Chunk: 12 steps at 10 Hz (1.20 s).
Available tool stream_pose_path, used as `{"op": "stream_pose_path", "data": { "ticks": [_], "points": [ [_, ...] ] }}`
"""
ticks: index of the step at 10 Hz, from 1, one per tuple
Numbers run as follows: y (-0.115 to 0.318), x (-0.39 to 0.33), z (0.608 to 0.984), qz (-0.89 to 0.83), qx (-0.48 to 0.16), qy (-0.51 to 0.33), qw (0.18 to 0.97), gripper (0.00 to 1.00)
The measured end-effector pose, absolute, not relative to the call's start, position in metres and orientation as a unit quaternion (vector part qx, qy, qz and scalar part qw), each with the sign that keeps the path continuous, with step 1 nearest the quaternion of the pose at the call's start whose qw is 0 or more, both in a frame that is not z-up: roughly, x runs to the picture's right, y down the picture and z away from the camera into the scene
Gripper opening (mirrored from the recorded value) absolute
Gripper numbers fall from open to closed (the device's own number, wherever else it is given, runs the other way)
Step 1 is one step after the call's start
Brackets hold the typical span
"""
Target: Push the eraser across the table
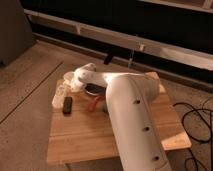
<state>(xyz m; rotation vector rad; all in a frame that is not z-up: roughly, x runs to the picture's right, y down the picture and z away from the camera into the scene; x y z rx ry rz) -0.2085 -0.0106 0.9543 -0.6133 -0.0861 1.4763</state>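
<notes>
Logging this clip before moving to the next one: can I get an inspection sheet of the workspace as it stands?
Surface: table, light wood-plank top, with the white robot arm reaching across it.
Job's things: eraser, a small black block lying flat near the table's edge at the view's left.
Clutter: whitish elongated object right beside the eraser; dark round thing with a red-orange part, partly hidden by the arm.
Grippers: gripper over the far corner at the view's left, beyond the eraser.
Cables: dark cables looped on the floor.
Surroundings: carpeted floor; dark wall with pale rails.
</notes>
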Motion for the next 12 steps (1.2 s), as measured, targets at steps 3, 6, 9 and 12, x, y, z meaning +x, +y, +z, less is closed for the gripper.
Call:
{"op": "stream_pose_path", "data": {
  "ticks": [3, 6, 9, 12],
  "points": [
    [-0.013, -0.209, 0.952, 0.660, -0.271, -0.036, 0.700, 0.00],
    [-0.012, -0.210, 0.952, 0.660, -0.272, -0.036, 0.700, 0.00],
    [0.006, -0.230, 0.956, 0.638, -0.276, -0.030, 0.718, 0.00],
    [0.027, -0.254, 0.962, 0.607, -0.276, -0.018, 0.745, 0.00]
  ]
}}
